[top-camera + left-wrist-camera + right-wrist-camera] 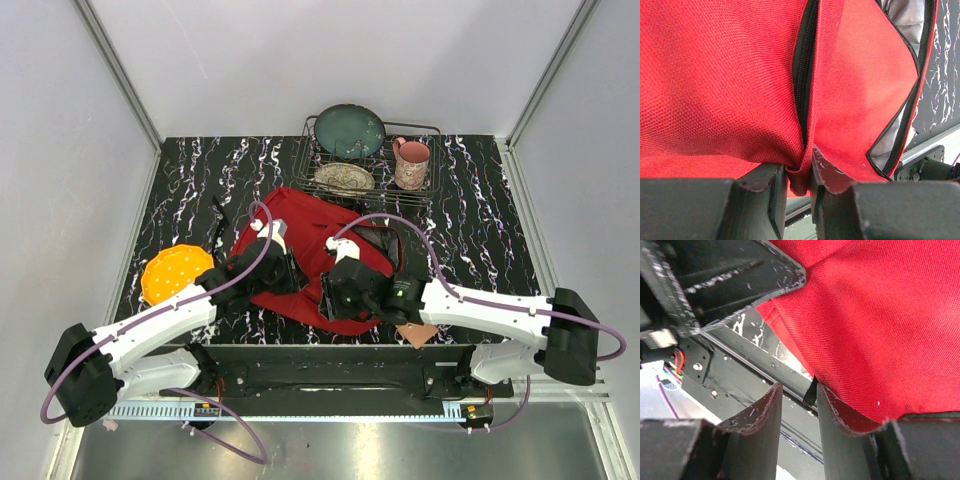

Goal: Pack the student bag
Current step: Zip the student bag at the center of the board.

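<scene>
Bag (pixel 715 75) fold in left tool (pixel 799 186), wrist-only

A large soft red fabric backpack (pixel 305 215) with black trim lies slumped and crumpled in the middle of the black, white-veined bench (pixel 480 200), reaching towards its near edge. The cloth is a coarse, tight weave, bright red throughout (pixel 880 315). A black zipper (pixel 801 75) runs up the body and stands partly parted. To one side a red flap edged in black hangs open, showing pale grey lining (pixel 907 22) inside. Just below the zipper a fold of the red fabric (pixel 715 75) is pinched between the fingers of the left gripper (pixel 800 175), which draws the surrounding cloth into a taut crease.
</scene>
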### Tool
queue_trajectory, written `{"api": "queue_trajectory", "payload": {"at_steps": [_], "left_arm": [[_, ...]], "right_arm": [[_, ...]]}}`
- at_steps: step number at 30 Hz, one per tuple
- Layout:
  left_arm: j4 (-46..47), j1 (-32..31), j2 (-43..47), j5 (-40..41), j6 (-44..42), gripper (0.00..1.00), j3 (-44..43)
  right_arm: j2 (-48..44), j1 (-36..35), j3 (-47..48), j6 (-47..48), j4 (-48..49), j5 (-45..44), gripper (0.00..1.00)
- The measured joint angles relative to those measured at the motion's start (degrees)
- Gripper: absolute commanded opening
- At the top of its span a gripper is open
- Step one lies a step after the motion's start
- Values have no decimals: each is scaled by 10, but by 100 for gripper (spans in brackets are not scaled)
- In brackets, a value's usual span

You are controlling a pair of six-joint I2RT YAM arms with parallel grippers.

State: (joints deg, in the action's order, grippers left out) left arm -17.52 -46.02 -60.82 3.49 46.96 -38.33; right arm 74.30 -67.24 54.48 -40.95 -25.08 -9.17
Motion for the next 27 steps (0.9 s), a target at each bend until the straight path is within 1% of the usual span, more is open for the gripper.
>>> {"api": "queue_trajectory", "payload": {"at_steps": [7, 9, 11, 12, 20, 22, 24, 25, 27], "left_arm": [[-2, 0, 0, 0, 0, 24, -3], [-2, 0, 0, 0, 0, 24, -3], [-2, 0, 0, 0, 0, 24, -3], [-2, 0, 0, 0, 0, 24, -3], [-2, 0, 0, 0, 0, 24, -3], [-2, 0, 0, 0, 0, 24, -3], [-2, 0, 0, 0, 0, 24, -3], [-2, 0, 0, 0, 0, 24, -4], [-3, 0, 0, 0, 0, 24, -7]], "right_arm": [[23, 0, 1, 15, -2, -10, 34], [23, 0, 2, 18, -3, -12, 30], [26, 0, 3, 21, -6, -14, 24], [28, 0, 3, 23, -8, -15, 24], [44, 0, 7, 32, -31, -24, 30], [46, 0, 7, 36, -39, -27, 34], [51, 0, 11, 38, -48, -34, 37], [55, 0, 14, 40, -50, -38, 40], [61, 0, 20, 43, -53, -44, 40]]}}
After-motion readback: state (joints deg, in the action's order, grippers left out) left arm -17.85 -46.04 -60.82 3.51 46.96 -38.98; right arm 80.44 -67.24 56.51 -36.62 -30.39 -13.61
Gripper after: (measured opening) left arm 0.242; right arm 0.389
